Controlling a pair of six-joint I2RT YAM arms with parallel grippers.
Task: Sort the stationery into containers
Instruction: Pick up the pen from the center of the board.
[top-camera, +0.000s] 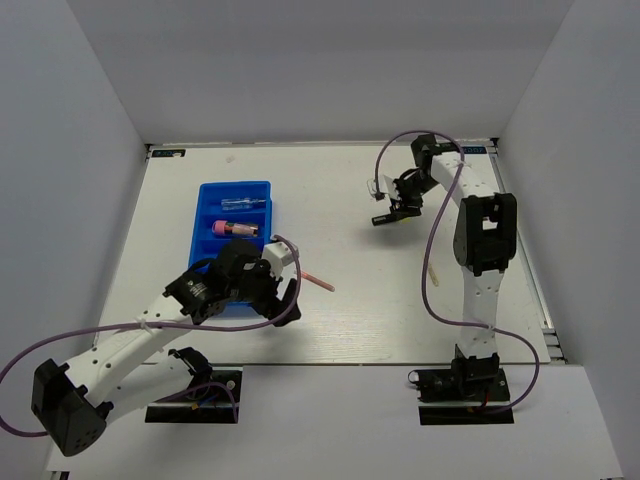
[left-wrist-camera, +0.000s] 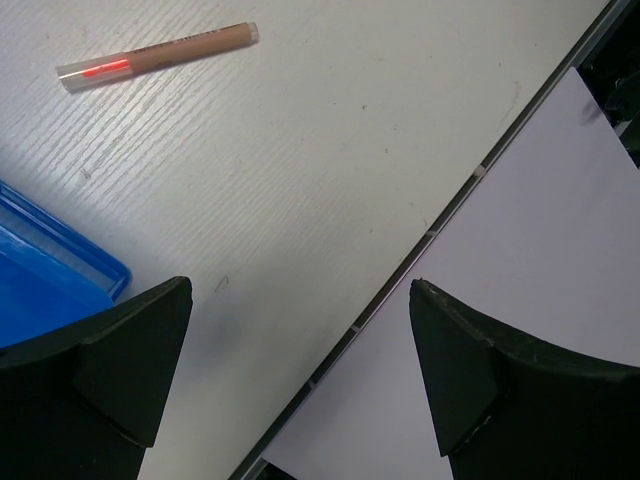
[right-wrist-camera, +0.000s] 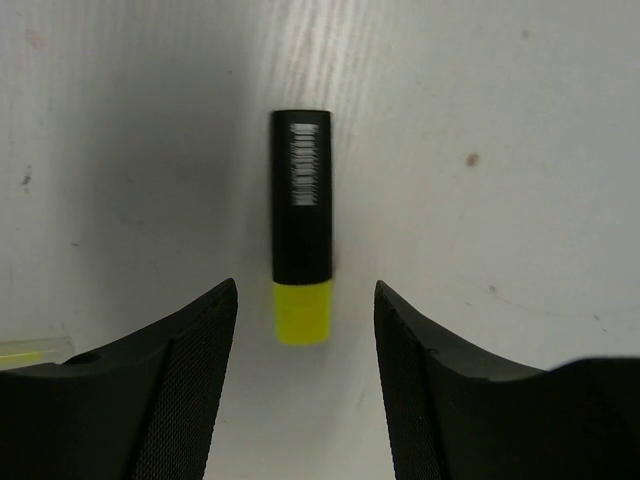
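The blue tray lies left of centre and holds a clear-blue tube and a pink tube. My left gripper hovers off the tray's near right corner, open, with nothing between its fingers. A thin pink stick lies on the table just right of it, and the left wrist view shows this stick ahead of the fingers. My right gripper is at the back right, open. A black highlighter with a yellow cap lies flat under it, cap end between the fingertips, untouched.
A pale-yellow stick lies beside the right arm, and its end shows at the left of the right wrist view. The table's near edge and a white sheet run under the left gripper. White walls enclose the table.
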